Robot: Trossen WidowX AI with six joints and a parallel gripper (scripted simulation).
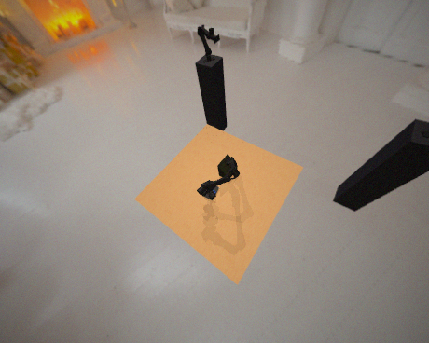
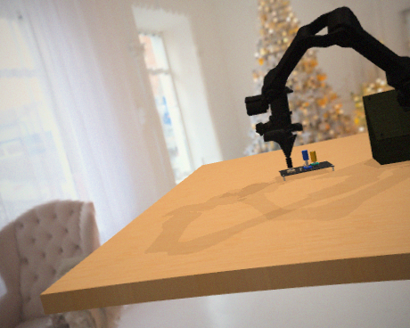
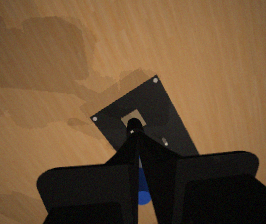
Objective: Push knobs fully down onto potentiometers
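A dark circuit board (image 2: 322, 166) (image 3: 154, 102) stands on short legs on the wooden table (image 2: 236, 232) (image 1: 182, 186). A blue knob (image 2: 305, 155) (image 3: 143, 192) and a yellow knob (image 2: 313, 156) stand upright side by side on it. My gripper (image 2: 289, 163) (image 3: 136, 136) (image 1: 208, 191) is shut with nothing between the fingers. It points straight down, with its tips just above the board's left end, over a small grey square part (image 3: 133, 118), left of the blue knob. In the wrist view the fingers hide most of the blue knob and all of the yellow one.
The arm's black base box (image 2: 394, 127) (image 1: 228, 164) stands on the table to the right of the board. Two black camera posts (image 1: 212, 89) (image 1: 392, 163) stand off the table.
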